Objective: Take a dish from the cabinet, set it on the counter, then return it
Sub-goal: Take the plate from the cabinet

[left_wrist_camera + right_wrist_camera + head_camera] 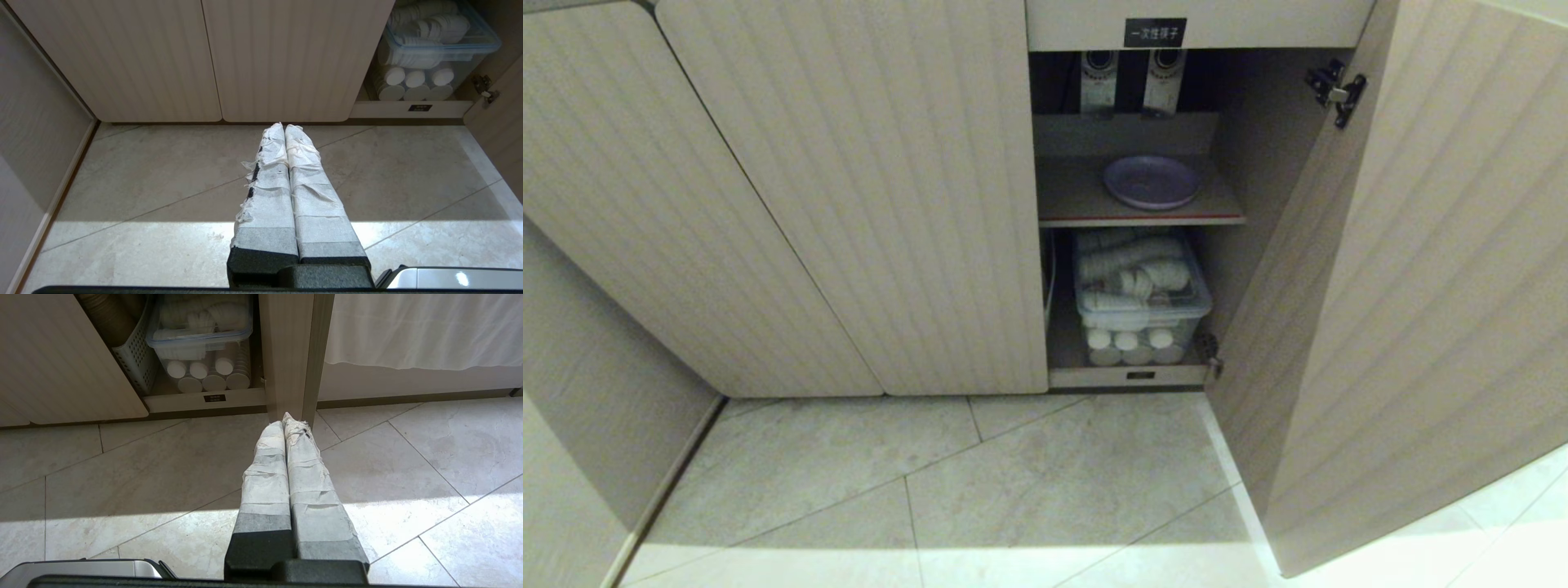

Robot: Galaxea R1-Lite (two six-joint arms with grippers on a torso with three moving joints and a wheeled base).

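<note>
The cabinet fills the frame's upper half, right door swung open. The dish lies on its red-edged shelf, upper centre. Left gripper and right gripper hang above the floor, well apart from it, jaws pressed together, empty.

The cabinet stands with its right door swung open and its ribbed left doors closed. On the red-edged shelf inside lies the lavender dish, flat and alone. Below it a clear plastic bin holds rolls and stacks of white items. A small black label sits above the opening. Pale floor tiles spread in front.
</note>
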